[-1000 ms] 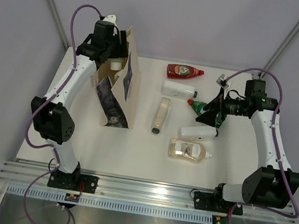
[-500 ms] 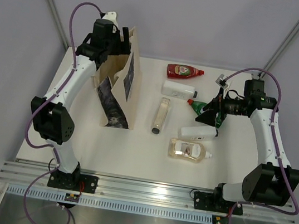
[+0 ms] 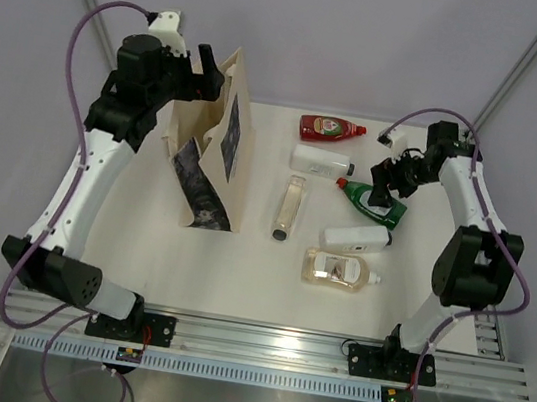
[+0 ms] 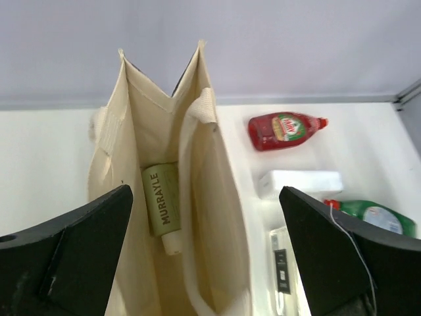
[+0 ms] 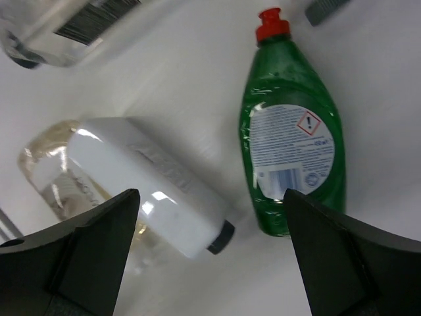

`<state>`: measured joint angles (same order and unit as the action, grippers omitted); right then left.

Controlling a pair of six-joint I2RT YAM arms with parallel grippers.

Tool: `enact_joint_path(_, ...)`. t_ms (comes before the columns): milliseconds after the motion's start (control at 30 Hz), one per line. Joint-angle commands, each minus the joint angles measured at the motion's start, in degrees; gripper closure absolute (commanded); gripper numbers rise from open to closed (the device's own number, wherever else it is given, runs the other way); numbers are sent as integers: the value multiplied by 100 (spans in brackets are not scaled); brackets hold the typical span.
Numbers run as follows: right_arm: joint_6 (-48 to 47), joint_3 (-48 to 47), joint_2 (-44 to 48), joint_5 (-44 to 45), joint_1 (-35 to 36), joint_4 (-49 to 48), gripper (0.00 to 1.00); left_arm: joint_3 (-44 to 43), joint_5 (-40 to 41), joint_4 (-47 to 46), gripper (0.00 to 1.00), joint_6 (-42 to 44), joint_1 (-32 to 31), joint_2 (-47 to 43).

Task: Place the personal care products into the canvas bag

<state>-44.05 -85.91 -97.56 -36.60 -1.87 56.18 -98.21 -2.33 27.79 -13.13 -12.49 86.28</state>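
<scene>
The canvas bag (image 3: 216,158) stands open at the left of the table, and its inside shows in the left wrist view (image 4: 217,171). A pale olive bottle (image 4: 161,201) lies in it. My left gripper (image 3: 207,73) hangs open and empty above the bag's mouth (image 4: 207,263). On the table lie the red bottle (image 3: 332,128), white bottle (image 3: 320,160), slim clear bottle (image 3: 289,207), green bottle (image 3: 377,204), white bottle with grey cap (image 3: 354,237) and amber bottle (image 3: 339,268). My right gripper (image 3: 382,185) is open and empty just above the green bottle (image 5: 293,145) and the grey-capped bottle (image 5: 151,194).
The bottles lie close together in the middle and right of the white table (image 3: 139,253). The table's far edge meets the grey back wall (image 3: 305,25). The slim clear bottle (image 5: 59,26) and amber bottle (image 5: 43,174) edge the right wrist view.
My left arm has risen and drawn back to the left over the bag. My right gripper has lowered toward the green bottle, and the arm has swung inward.
</scene>
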Motion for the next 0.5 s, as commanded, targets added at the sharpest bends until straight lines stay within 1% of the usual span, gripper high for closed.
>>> enact_joint_path(0,-1025,-880,-903,1242,20,478,1,493,-434,-125,1,4,45,-1085)
enact_joint_path(33,-1131,-1058,-1306,1295,20,568,1,653,-496,-116,1,-32,45,-1270)
enact_joint_path(67,-1158,-1225,-1475,1330,29,621,1,811,-558,-90,1,-76,54,-1637)
enact_joint_path(100,-1176,-1531,-1651,1366,37,700,0,978,-663,-55,1,-172,54,-1823)
enact_joint_path(133,-1158,-1656,-1800,1392,37,692,0,1328,-707,-37,1,-216,54,-2008)
enact_joint_path(167,-1141,-1796,-2106,1436,37,701,1,1496,-734,-20,1,-260,54,-2184)
enact_joint_path(200,-1141,-2085,-2257,1428,46,771,1,1663,-751,33,1,-339,54,-2525)
enact_joint_path(300,-1149,-2656,-2802,1410,81,1034,0,2209,-743,165,1,-489,54,-3114)
enact_joint_path(433,-1167,-2967,-3251,1445,161,1316,0,2701,-752,157,1,-761,45,-3660)
enact_joint_path(467,-1176,-2941,-3313,1506,352,1316,0,2781,-786,122,1,-831,54,-3740)
